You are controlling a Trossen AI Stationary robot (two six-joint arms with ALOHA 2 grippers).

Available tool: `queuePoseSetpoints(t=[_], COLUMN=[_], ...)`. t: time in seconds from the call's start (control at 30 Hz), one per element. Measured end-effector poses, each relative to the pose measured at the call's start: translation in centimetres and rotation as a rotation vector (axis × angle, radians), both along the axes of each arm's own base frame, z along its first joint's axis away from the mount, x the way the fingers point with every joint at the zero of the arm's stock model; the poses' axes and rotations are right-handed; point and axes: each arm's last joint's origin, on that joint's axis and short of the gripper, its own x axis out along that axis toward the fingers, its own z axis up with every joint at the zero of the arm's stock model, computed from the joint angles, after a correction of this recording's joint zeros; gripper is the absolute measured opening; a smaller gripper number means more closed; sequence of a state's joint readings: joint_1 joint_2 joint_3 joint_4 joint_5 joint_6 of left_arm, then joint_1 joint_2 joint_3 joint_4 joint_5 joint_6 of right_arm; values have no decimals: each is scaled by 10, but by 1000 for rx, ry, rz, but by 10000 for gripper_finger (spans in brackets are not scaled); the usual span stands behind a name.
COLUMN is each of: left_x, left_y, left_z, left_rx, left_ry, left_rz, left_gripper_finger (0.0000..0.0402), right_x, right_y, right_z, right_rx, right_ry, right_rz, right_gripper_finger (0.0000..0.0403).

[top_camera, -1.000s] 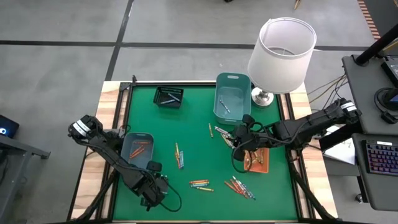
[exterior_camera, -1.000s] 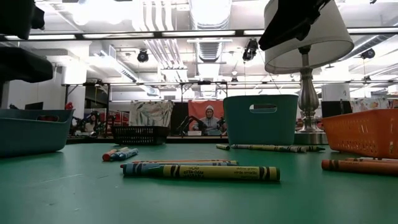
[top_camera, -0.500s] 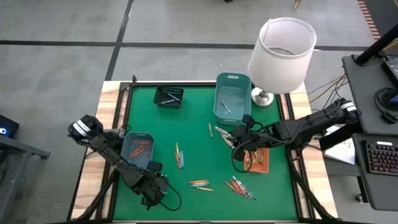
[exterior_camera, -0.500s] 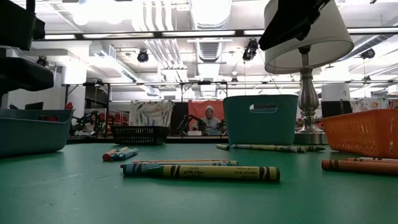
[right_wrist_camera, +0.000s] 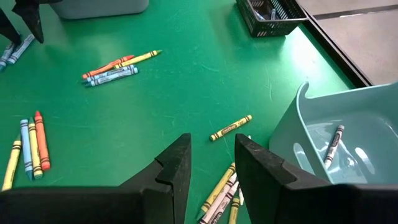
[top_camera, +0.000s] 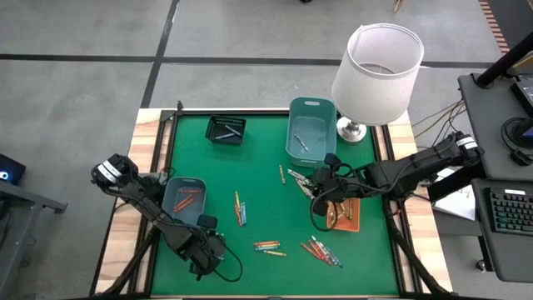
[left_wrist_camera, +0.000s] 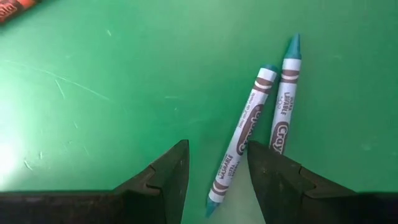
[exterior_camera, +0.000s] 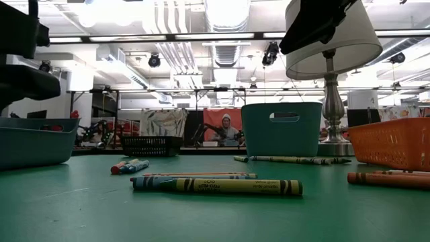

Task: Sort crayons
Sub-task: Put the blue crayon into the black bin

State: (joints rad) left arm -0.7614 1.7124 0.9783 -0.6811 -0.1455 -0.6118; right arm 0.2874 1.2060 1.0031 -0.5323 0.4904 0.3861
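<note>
We see the left gripper (left_wrist_camera: 214, 171) low over the green felt table (top_camera: 266, 167) near its front left corner, its jaws parted by a narrow gap and holding nothing. Two blue paper-wrapped crayons (left_wrist_camera: 264, 124) lie side by side on the felt just ahead of it, the lower end of one reaching between the fingertips (left_wrist_camera: 168, 177), though we cannot tell whether it touches them.

The right gripper (right_wrist_camera: 211, 162) hangs over the right half of the table, beside the orange mesh tray (top_camera: 344, 214); its jaws also stand slightly apart and empty. Below it lies a cluster of yellowish crayons (right_wrist_camera: 221, 190), with a single olive-yellow crayon (right_wrist_camera: 231, 127) just beyond.

Other loose thin wax crayons (top_camera: 266, 246) are scattered in small groups across the middle and front of the table. The tall teal plastic bin (top_camera: 311, 129) at the back holds one grey-white crayon (right_wrist_camera: 333, 144). The grey-blue plastic tray (top_camera: 183, 202) on the left holds a few red-orange ones, and a small black mesh basket (top_camera: 226, 130) sits at the back left. A silver-footed lamp with a white shade (top_camera: 376, 71) stands at the back right corner.
</note>
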Motion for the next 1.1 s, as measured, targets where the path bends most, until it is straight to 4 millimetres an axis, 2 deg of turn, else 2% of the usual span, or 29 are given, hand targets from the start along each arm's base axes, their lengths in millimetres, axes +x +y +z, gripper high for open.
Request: queuePoseSetpoints(t=[0.5, 0.63, 0.93, 1.1], left_x=[4, 5, 5, 10], left_y=[1, 0, 0, -2], left_z=[-10, -10, -10, -5], left_rx=[0, -3, -4, 25], left_ry=[-36, -37, -43, -74], left_rz=[28, 24, 25, 30], left_gripper_finger=[137, 110, 14, 6], right_x=[0, 0, 0, 0], right_y=[0, 0, 0, 0], right_z=[0, 0, 0, 0], right_rx=[0, -1, -1, -3], right_ry=[0, 1, 1, 2], right_rz=[0, 0, 1, 3], right_gripper_finger=[111, 111, 111, 111])
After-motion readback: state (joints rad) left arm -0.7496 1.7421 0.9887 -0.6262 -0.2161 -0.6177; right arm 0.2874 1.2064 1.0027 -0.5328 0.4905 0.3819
